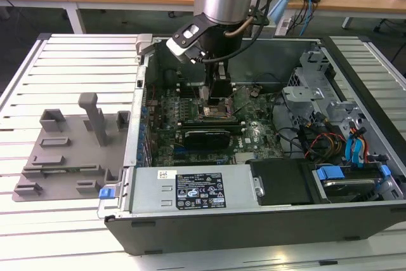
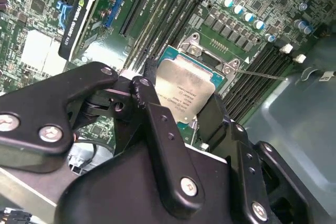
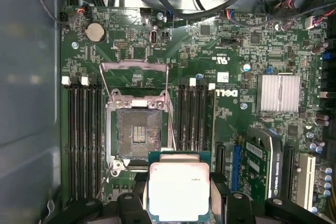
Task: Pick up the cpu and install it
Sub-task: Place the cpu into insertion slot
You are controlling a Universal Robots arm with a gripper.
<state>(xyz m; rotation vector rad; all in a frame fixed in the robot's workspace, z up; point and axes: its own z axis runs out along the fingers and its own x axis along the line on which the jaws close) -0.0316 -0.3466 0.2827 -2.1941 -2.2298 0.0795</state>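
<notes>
The cpu (image 3: 178,190) is being clamped by the jaws near the open socket (image 3: 139,132); it is best being kept level and squared

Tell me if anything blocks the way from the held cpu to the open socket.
Nothing visible does. The end effector holds the cpu. In the first wrist view the socket lies bare, with its metal frame flipped back on the side away from the cpu.

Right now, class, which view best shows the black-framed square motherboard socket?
First wrist view: socket open, unobstructed. Second wrist view: silvery square cpu hides most of it. Exterior view: it sits under the jaws.
</notes>
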